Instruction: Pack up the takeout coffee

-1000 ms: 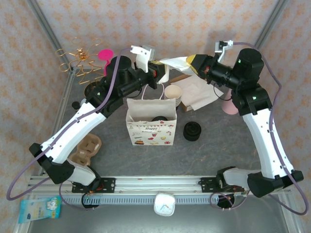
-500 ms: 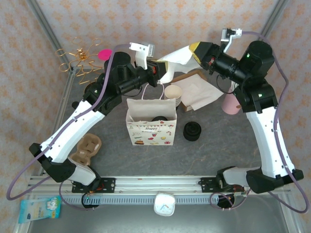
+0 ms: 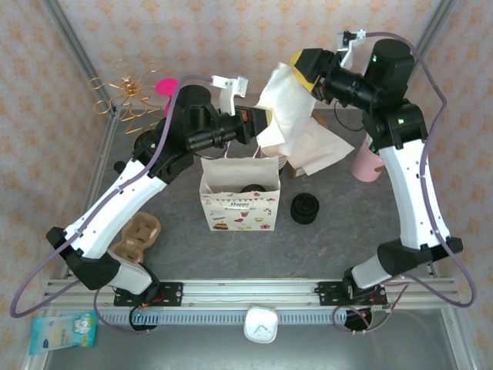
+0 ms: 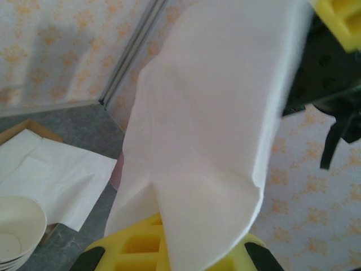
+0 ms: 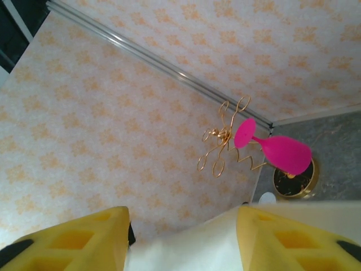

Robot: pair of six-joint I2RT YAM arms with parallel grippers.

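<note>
top external, left gripper (image 3: 266, 122): clenched on the lower end of the white paper sheet (image 3: 285, 104), above the back rim of the gift bag (image 3: 239, 206).
top external, right gripper (image 3: 300, 65): raised near the back wall, at the sheet's upper end.
top external, takeout coffee (image 3: 252, 188): round black lid seen down inside the open gift bag; cup body hidden.
top external, table: stack of black lids (image 3: 304, 208) just right of the bag; cup carrier (image 3: 140, 235) well to its left; pink cup (image 3: 366, 163) by the right arm.
left wrist, left gripper (image 4: 186, 251): yellow fingers (image 4: 135, 245) pinching the white paper sheet (image 4: 203, 113), which rises between them.
left wrist, beyond: lidless cups (image 4: 17, 237) at lower left; flat papers (image 4: 51, 169) on the grey table.
right wrist, right gripper (image 5: 180, 243): released, yellow fingers (image 5: 67, 237) standing wide apart, thin sheet (image 5: 192, 248) loose between them, lying against the right-hand one.
right wrist, background: gold wire rack (image 5: 223, 141) and pink goblet (image 5: 276, 151) in the corner.
</note>
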